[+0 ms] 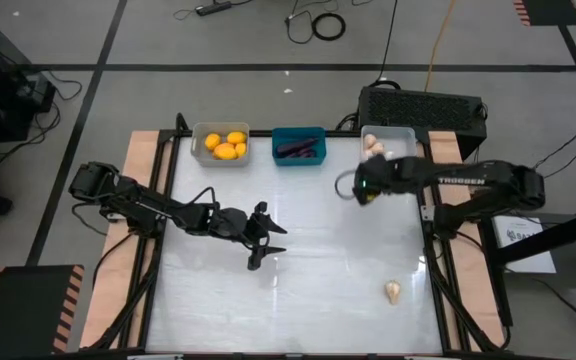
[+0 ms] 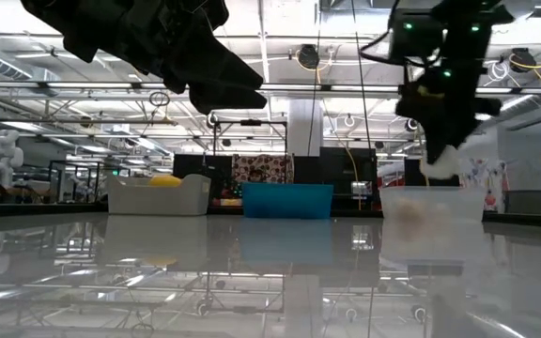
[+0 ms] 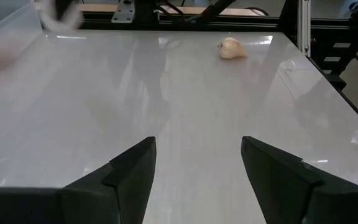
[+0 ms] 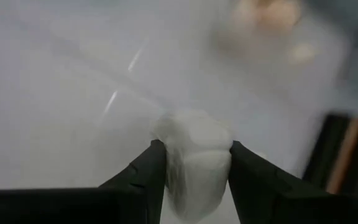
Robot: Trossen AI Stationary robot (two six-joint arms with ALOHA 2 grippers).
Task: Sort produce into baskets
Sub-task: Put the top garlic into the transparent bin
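My right gripper [image 1: 346,186] is shut on a pale garlic bulb [image 4: 194,134], up in the air just short of the translucent white basket [image 1: 388,140], which holds more bulbs. In the low view the bulb [image 2: 440,165] hangs above that basket [image 2: 430,202]. The light grey basket [image 1: 220,143] holds yellow-orange fruits. The teal basket [image 1: 299,145] holds dark purple pieces. Another garlic bulb [image 1: 393,291] lies on the table at the near right and also shows in the left wrist view [image 3: 232,48]. My left gripper [image 1: 264,240] is open and empty over the table's middle. My right gripper pinches the garlic bulb by its two opposite sides [image 4: 173,158] between its two fingers. The fingers [image 2: 437,141] come from above, pointing down. The bulb is lifted clear of the table and sticks out past the fingertips.
A large black box [image 1: 423,105] stands behind the baskets at the far right. The table's white top [image 1: 328,280] is bare between the two grippers and the near edge, except for the one bulb.
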